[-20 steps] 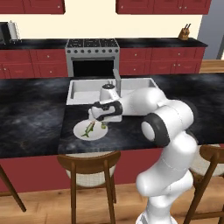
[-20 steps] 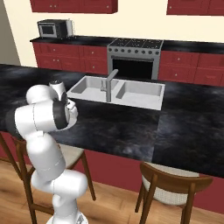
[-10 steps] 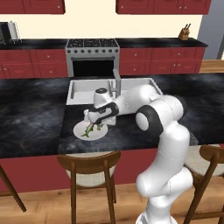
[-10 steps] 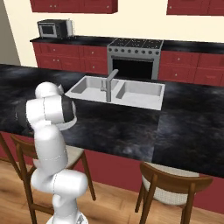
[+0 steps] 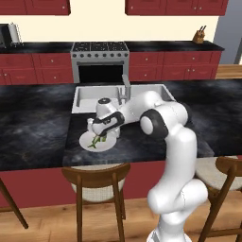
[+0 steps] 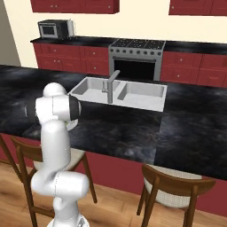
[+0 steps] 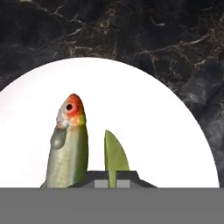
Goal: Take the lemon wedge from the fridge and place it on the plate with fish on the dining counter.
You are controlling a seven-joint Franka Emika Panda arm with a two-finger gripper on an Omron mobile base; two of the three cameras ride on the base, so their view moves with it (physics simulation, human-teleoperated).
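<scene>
gripper (image 5: 99,136) low over plate (image 5: 86,141)

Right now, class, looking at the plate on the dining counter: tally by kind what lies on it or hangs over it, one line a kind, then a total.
Fish: 1
Lemon wedge: 1
Gripper, shut on the wedge over the plate: 1
Total: 3

Plate (image 7: 144,113) bare right of wedge (image 7: 68,148), seemingly.
</scene>
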